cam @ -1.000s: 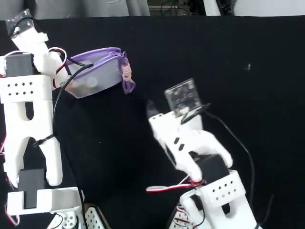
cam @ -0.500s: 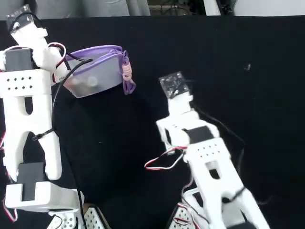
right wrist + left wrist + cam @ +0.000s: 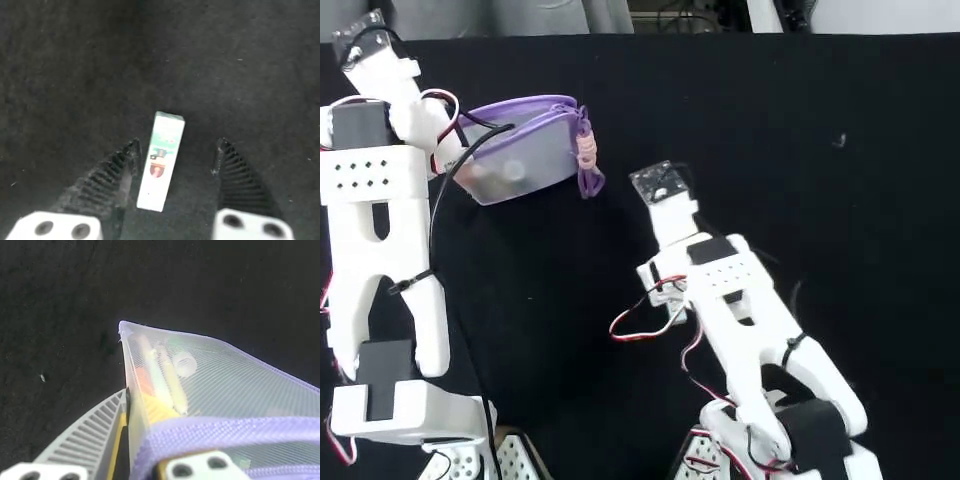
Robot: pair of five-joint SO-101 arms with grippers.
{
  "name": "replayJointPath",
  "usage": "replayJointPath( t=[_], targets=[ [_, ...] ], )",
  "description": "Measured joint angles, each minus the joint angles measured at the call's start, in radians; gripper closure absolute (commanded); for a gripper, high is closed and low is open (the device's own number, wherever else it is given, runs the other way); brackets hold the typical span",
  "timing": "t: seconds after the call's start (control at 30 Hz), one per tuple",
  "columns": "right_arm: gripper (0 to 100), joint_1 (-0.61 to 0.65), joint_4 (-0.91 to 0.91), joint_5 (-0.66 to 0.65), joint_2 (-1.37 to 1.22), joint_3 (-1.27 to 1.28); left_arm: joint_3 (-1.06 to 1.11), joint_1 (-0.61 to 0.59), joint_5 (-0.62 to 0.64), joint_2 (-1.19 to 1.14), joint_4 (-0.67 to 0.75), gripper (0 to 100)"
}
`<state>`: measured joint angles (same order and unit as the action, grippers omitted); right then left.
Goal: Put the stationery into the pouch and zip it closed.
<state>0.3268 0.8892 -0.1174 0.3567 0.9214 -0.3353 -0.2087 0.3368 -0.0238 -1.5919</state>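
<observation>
A clear mesh pouch [image 3: 520, 150] with purple zip trim hangs tilted at the far left of the black table, its purple and pink pull cords [image 3: 586, 150] dangling at its right end. My left gripper [image 3: 453, 160] is shut on its left end. In the left wrist view, pencils and an orange item show through the pouch [image 3: 210, 385], beside a grey ribbed finger [image 3: 85, 445]. A small white box [image 3: 161, 160] lies flat on the table. My right gripper [image 3: 178, 145] hangs open over it, one finger on each side. The right arm [image 3: 720, 270] stands mid-table, pointing down.
The black table [image 3: 840, 140] stretches bare to the right and far side. The left arm's white links [image 3: 380, 250] stand along the left edge. Loose red and white wires [image 3: 650, 300] hang beside the right arm.
The right arm has swung farther from the front edge and tipped downward, bringing its wrist over the small white box. The left arm and the pouch have shifted only slightly.
</observation>
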Motion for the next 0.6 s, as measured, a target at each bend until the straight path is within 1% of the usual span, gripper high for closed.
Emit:
replayJointPath(
  t=[0.17, 0.27, 0.47, 0.6],
  targets=[
    [77.3, 0.043, -0.037, 0.0, 0.0, 0.009, 0.0, 0.0, 0.0, 0.0, 0.0, 97],
    [77.3, 0.038, -0.074, 0.0, 0.0, 0.026, 0.0, 0.0, 0.0, 0.0, 0.0, 97],
    [77.3, 0.04, -0.089, 0.0, 0.0, 0.026, 0.0, 0.0, 0.0, 0.0, 0.0, 97],
    [77.3, 0.017, -0.107, 0.0, -0.015, 0.034, 0.0, 0.0, 0.0, 0.0, 0.0, 97]
  ],
)
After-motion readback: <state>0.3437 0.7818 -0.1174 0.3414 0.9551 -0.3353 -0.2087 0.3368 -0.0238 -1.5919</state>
